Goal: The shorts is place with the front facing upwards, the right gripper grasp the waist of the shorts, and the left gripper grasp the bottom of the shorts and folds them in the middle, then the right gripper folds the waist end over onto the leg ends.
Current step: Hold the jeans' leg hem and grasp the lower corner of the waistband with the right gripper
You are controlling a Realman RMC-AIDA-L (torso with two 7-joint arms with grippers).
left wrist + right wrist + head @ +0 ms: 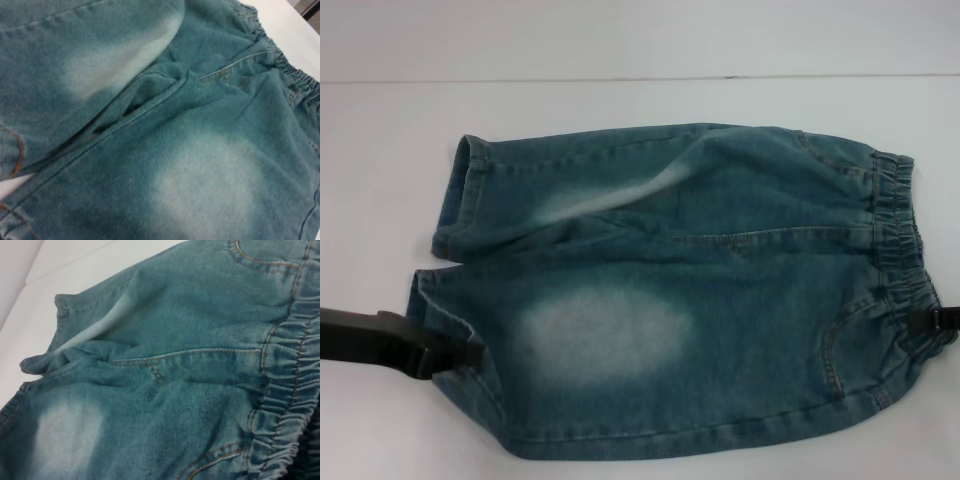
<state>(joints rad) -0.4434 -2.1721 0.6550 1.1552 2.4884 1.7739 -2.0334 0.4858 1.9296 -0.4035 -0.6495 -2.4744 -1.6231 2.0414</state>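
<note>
Shorts (690,300) spread flat, front up, across the middle of the white bench (380,130), waist toward its right edge, leg ends toward its left. Blue-green washed denim, a whitish faded patch on each thigh, orange stitching tracing fly and pockets. Puckered elastic along the waist of the shorts (900,230), flat darker cuffs at the bottom of the shorts (460,200). Near leg lying smooth; far leg slightly creased by the crotch seam.

Left gripper (445,357) reaching in low from the bench's left edge, tip touching the near leg's hem, apparently set for lifting that end so the near half can go over the far half. Its fingers are pinching cloth. Right gripper (942,325) barely showing at the near end of the waistband, by the bench's right edge, seemingly placed to raise the waist in step with the hem. Fingers there still open, closing. Fold not yet begun, judging by the flat lie.
</note>
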